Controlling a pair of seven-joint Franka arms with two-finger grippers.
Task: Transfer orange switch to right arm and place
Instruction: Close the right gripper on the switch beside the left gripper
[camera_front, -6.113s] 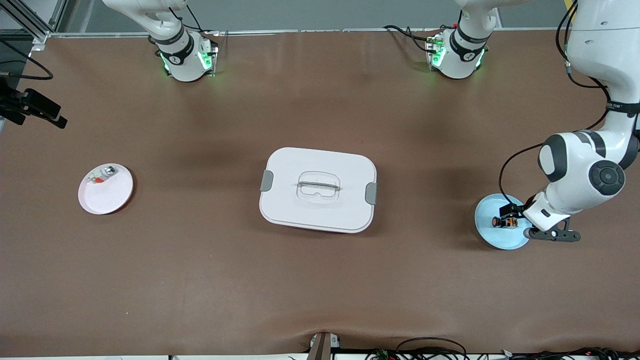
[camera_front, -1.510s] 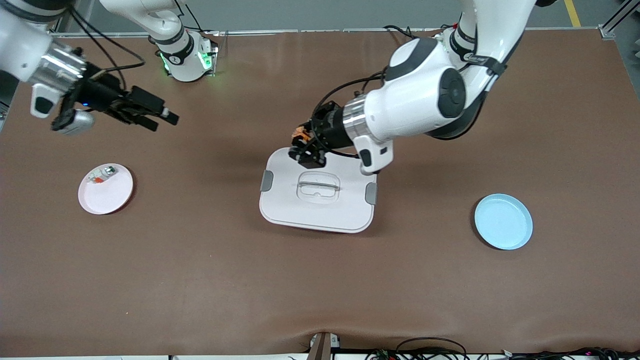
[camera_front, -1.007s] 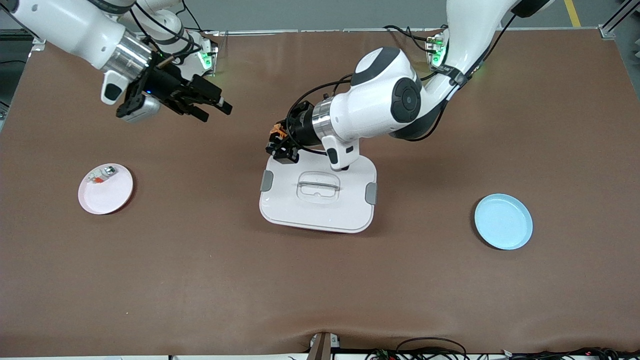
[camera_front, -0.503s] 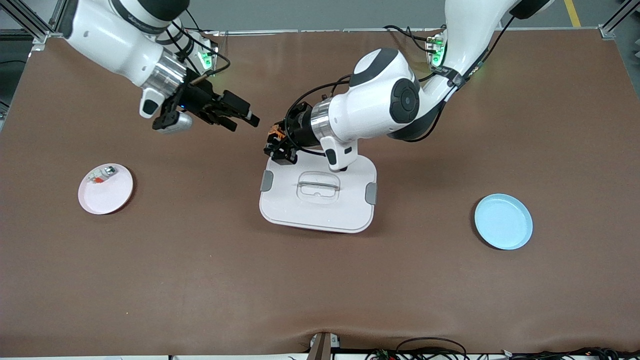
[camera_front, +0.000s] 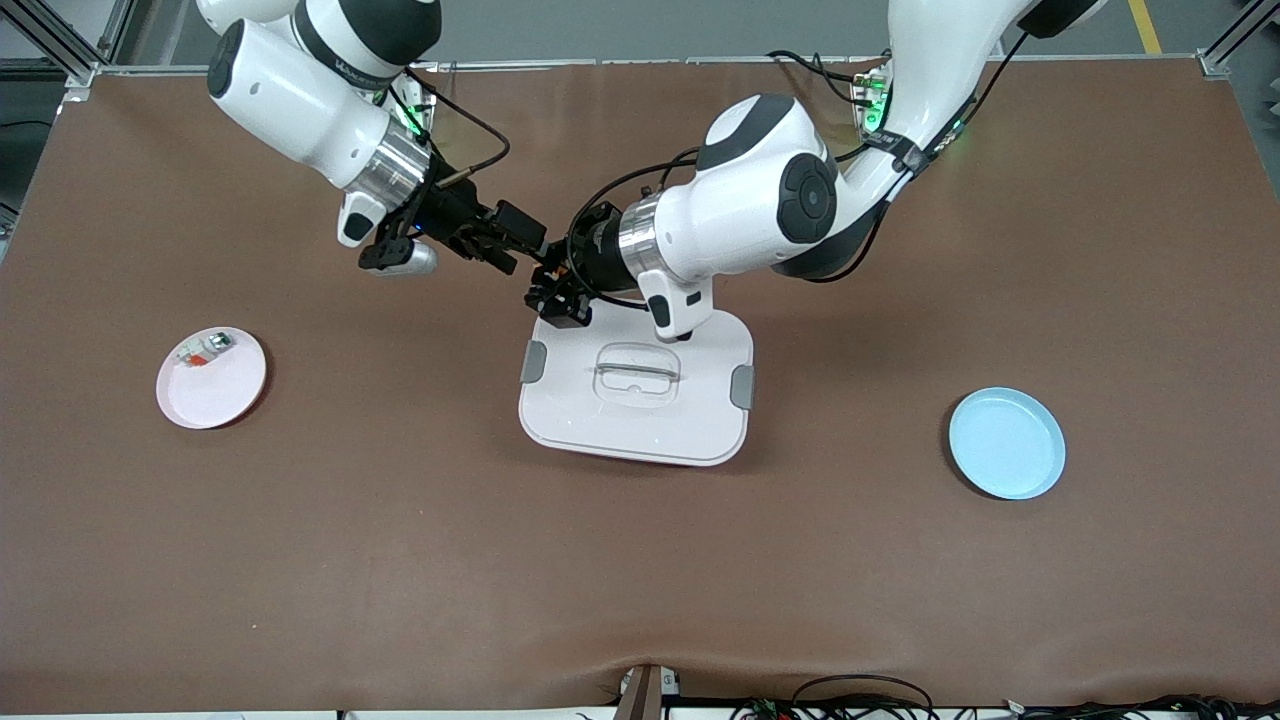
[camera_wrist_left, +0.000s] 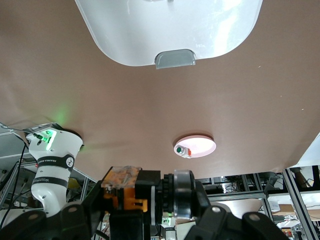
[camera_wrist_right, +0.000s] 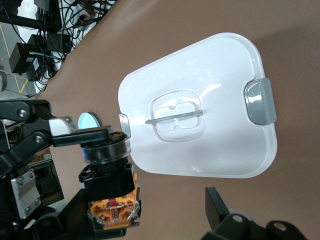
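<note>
Orange switch (camera_front: 556, 283) is clamped in the left gripper (camera_front: 557, 290), up in the air over the edge of the white lidded container (camera_front: 636, 425) that lies toward the robot bases. In the right wrist view the switch (camera_wrist_right: 111, 192) shows its black body, with the orange end pointing away from the lid.

Right gripper (camera_front: 522, 248) is right at the switch, fingers spread wide, not grasping; one finger (camera_wrist_right: 217, 205) shows apart from the switch body in the right wrist view. From the front the two grippers look nearly tip to tip; contact can't be confirmed.

Container sits mid-table, lid on, grey latches at both ends. Pink plate (camera_front: 228, 392) with a small whitish part (camera_front: 203, 350) lies toward the right arm's end. Blue plate (camera_front: 1007, 443) lies toward the left arm's end.
</note>
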